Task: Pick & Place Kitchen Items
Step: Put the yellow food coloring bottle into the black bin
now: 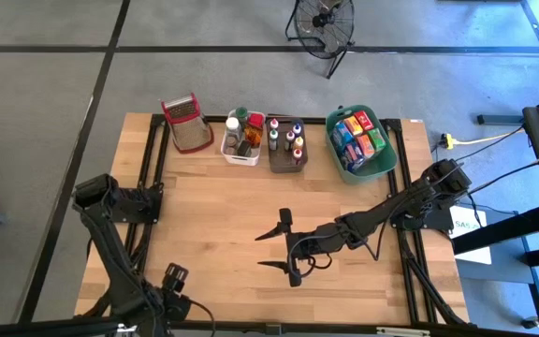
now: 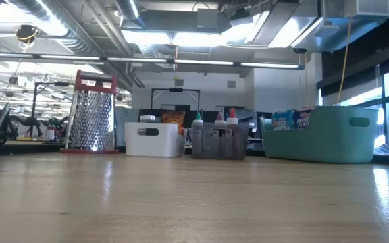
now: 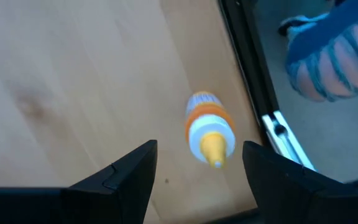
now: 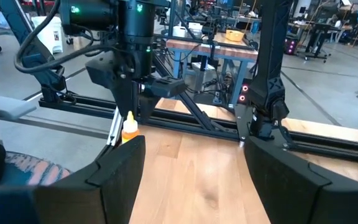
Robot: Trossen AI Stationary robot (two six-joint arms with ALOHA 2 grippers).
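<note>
A little bottle [image 3: 209, 127] with an orange collar and a yellow nozzle stands upright on the wood near the table's near left corner. My left gripper [image 3: 199, 149] hangs open above it, fingers pointing down on either side without touching. The right wrist view shows this bottle [image 4: 129, 127] under the left gripper [image 4: 134, 93]. In the high view the left gripper [image 1: 171, 279] hides it. My right gripper [image 1: 271, 248] is open over the table's middle, holding nothing. The other kitchen items sit in the white bin [image 1: 242, 140], the grey bin [image 1: 286, 145] and the green bin [image 1: 361, 142] at the far edge.
A red-rimmed box grater [image 1: 183, 122] stands left of the bins on the far edge. The black frame rail [image 3: 253, 93] runs close beside the bottle, with something blue and striped [image 3: 328, 62] beyond it. Bare wood [image 1: 223, 215] lies between the arms and the bins.
</note>
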